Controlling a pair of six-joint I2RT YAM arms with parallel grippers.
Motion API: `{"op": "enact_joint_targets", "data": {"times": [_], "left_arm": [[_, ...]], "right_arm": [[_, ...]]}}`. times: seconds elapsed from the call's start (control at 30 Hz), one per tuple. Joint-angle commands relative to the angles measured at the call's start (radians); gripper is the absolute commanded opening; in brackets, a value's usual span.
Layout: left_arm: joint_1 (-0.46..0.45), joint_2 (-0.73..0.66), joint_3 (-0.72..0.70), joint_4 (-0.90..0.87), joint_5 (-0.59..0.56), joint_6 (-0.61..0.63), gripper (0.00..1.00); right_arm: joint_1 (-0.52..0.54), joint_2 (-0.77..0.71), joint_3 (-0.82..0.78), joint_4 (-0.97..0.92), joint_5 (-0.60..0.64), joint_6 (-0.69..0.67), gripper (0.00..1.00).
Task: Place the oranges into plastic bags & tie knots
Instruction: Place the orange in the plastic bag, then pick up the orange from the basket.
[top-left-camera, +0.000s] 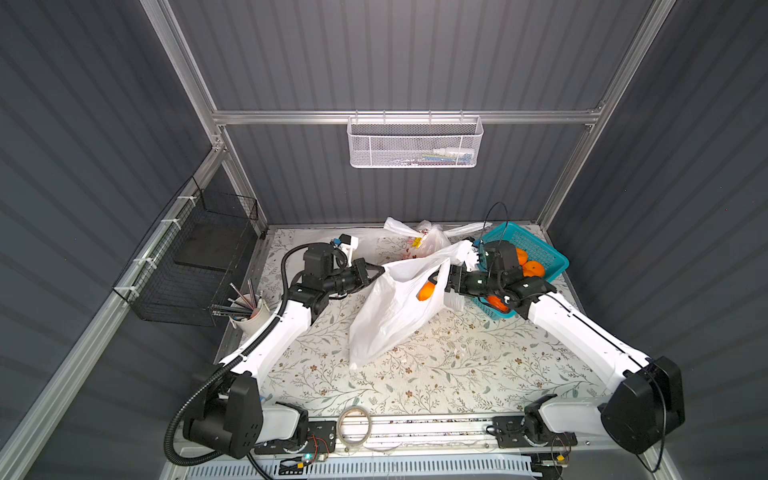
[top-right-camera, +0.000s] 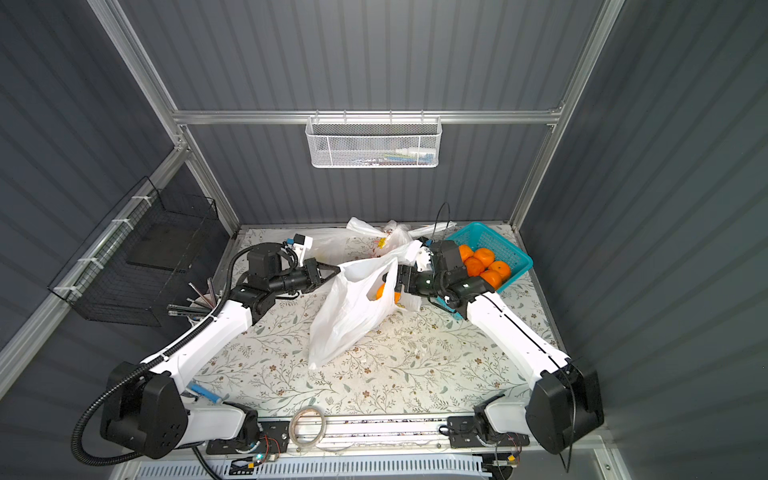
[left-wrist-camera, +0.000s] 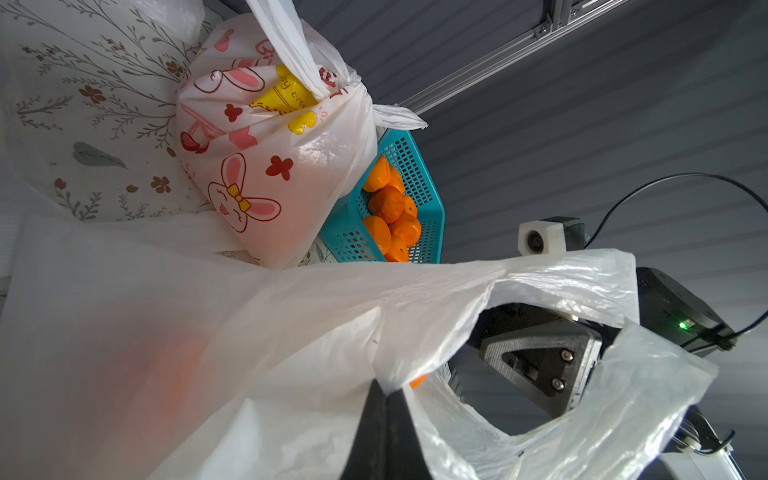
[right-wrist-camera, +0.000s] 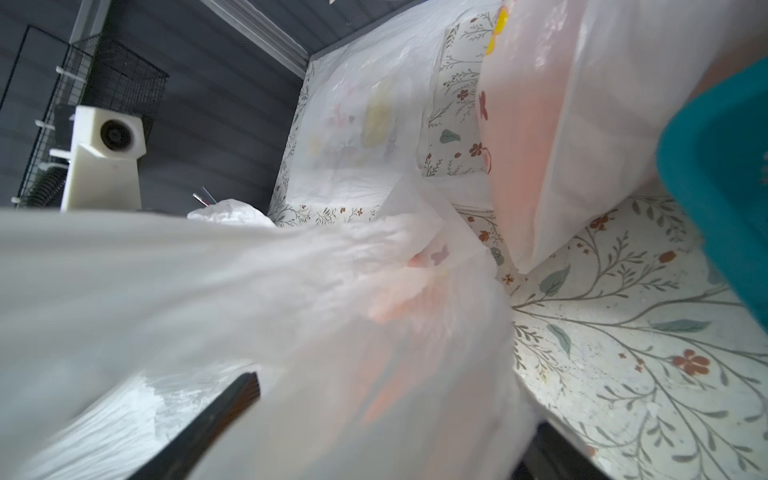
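Note:
A white plastic bag (top-left-camera: 386, 316) (top-right-camera: 345, 320) hangs over the middle of the table with its mouth held up. My left gripper (top-left-camera: 380, 269) (left-wrist-camera: 388, 386) is shut on the bag's rim at the left. My right gripper (top-left-camera: 442, 284) (right-wrist-camera: 395, 405) is at the bag's mouth on the right, its fingers wide apart around thin plastic. One orange (top-left-camera: 426, 291) (top-right-camera: 379, 291) shows through the bag's handle hole. More oranges (top-right-camera: 484, 264) (left-wrist-camera: 388, 208) lie in the teal basket (top-left-camera: 540, 249). Behind stands a filled bunny-print bag (top-left-camera: 432, 241) (left-wrist-camera: 266, 166) with a knot (left-wrist-camera: 334, 91).
A flat bag (top-right-camera: 332, 241) lies at the rear left of the floral table. A cup of pens (top-left-camera: 249, 311) and a black wire basket (top-left-camera: 195, 266) are at the left. A tape roll (top-left-camera: 353, 422) sits on the front rail.

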Motion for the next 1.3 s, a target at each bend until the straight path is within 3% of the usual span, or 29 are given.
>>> {"op": "enact_joint_targets", "data": {"times": [0.0, 0.33, 0.6, 0.8, 0.97, 1.27], "left_arm": [[0.010, -0.009, -0.009, 0.021, -0.003, -0.006, 0.00], [0.039, 0.003, -0.008, 0.019, -0.011, -0.022, 0.00], [0.053, -0.005, -0.006, 0.002, -0.017, -0.006, 0.00], [0.053, 0.000, 0.000, 0.002, 0.000, -0.002, 0.00], [0.055, -0.006, 0.002, -0.004, 0.003, 0.006, 0.00], [0.053, -0.005, -0.003, -0.001, 0.018, 0.009, 0.00]], "right_arm": [[-0.007, -0.051, 0.010, -0.054, 0.063, -0.045, 0.87], [-0.081, -0.268, -0.095, -0.213, 0.115, -0.084, 0.88], [-0.283, -0.324, -0.064, -0.352, 0.157, -0.242, 0.93], [-0.380, -0.064, 0.035, -0.410, 0.235, -0.371, 0.93], [-0.393, 0.197, 0.184, -0.419, 0.335, -0.444, 0.98], [-0.400, 0.569, 0.402, -0.425, 0.375, -0.462, 0.99]]}}
